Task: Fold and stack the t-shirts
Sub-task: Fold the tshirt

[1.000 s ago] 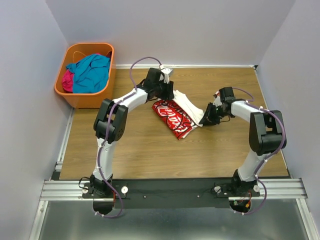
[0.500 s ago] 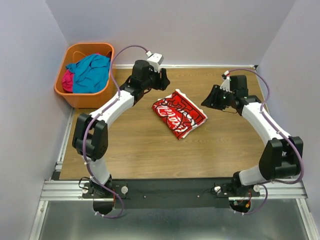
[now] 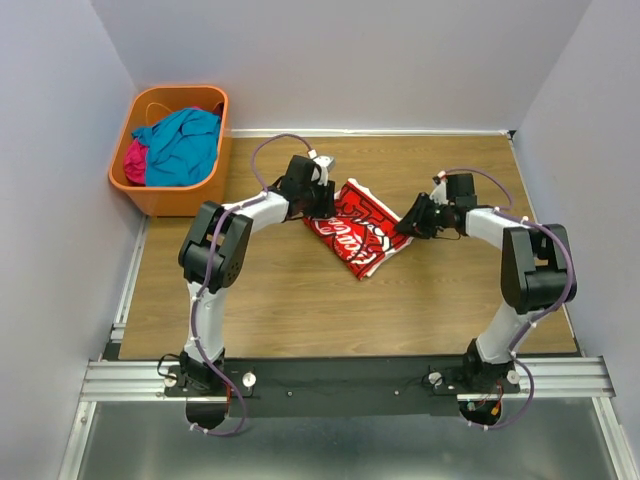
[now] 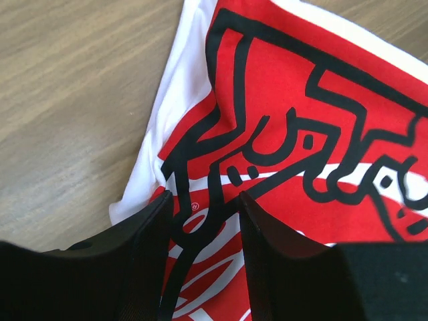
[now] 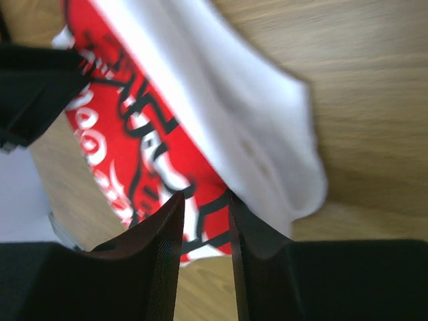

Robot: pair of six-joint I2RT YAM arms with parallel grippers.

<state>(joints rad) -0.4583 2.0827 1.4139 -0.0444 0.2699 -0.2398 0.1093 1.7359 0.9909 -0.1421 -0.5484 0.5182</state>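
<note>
A white t-shirt with a red printed face [image 3: 360,228] lies folded on the wooden table, between the two arms. My left gripper [image 3: 324,204] is low over its far left edge. In the left wrist view its jaws [image 4: 204,200] stand open astride the red print [image 4: 321,120]. My right gripper [image 3: 406,224] is at the shirt's right edge. Its jaws [image 5: 202,197] show a narrow gap, with the print [image 5: 127,127] and a white fold [image 5: 254,134] just beyond the tips. A teal-blue t-shirt [image 3: 186,140] and a magenta one [image 3: 134,160] lie crumpled in the basket.
An orange plastic basket [image 3: 165,200] stands at the table's far left corner, against the grey walls. Bare wooden tabletop [image 3: 300,300] runs from the shirt to the black rail at the near edge.
A second ago both grippers were at the shirt with a white flap raised. They let go and lifted outward, leaving it flat with the red face up. Now both are back down at its edges.
</note>
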